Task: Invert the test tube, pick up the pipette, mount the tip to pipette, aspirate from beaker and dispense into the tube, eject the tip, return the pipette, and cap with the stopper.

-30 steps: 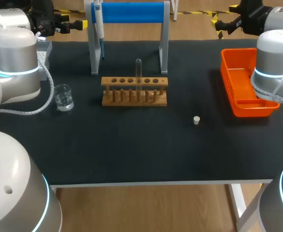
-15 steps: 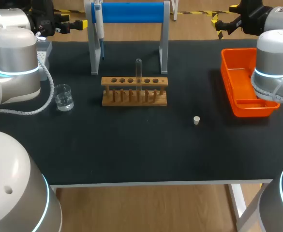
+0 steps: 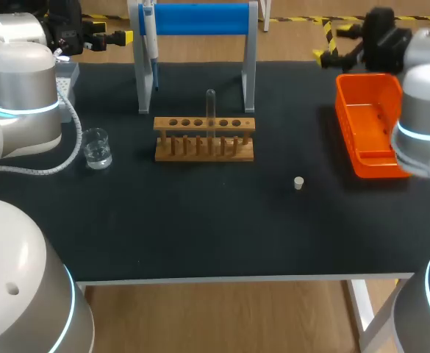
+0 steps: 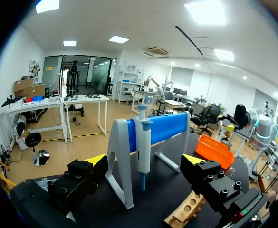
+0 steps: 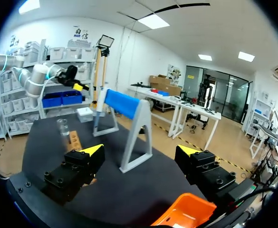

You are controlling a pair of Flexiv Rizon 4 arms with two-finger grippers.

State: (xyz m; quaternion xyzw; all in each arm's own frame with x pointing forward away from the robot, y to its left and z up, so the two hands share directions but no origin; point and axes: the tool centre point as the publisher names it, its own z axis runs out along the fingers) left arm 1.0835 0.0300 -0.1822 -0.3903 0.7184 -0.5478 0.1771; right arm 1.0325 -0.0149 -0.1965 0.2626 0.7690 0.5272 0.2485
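The near half of the worktop [image 3: 200,228] lies open from one side edge to the other, broken only by the small stopper [image 3: 298,183] right of the middle. Toward the far edge, the wooden rack [image 3: 204,140] and its upright test tube [image 3: 210,107] stand just in front of the blue-barred stand [image 3: 196,18], whose legs and hanging pipette [image 3: 149,33] narrow any way in. The beaker [image 3: 97,148] stands near the left edge, and the orange tray [image 3: 365,125] lies along the right edge. Bare lanes run between rack and beaker, and between rack and tray.
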